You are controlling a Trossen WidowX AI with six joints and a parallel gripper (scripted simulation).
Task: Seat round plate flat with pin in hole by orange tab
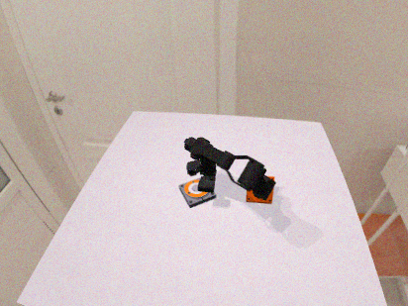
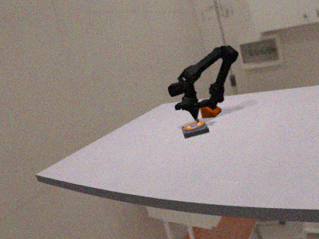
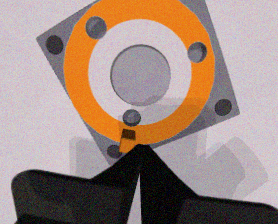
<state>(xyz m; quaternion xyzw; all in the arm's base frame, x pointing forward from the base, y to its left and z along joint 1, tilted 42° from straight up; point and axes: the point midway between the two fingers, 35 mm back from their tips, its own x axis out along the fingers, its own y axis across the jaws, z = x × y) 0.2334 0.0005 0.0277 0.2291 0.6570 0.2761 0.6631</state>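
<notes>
On a white bench (image 1: 149, 247), atop a grey square base (image 3: 220, 75), round plate (image 3: 80, 65) ringing the central post (image 3: 140, 74), orange tab (image 3: 127, 142) just beside the empty, fully closed hand (image 3: 138, 157).

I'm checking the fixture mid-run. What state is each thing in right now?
Plate: on the post, orange tab toward the end effector.
Orange tab: at the fingertips; contact cannot be told.
Hole next to the tab: shows a grey round inside; whether that is the pin cannot be told.
Post: through the plate's centre.
Base: flat on the table.
End effector: shut, holding nothing.
</notes>
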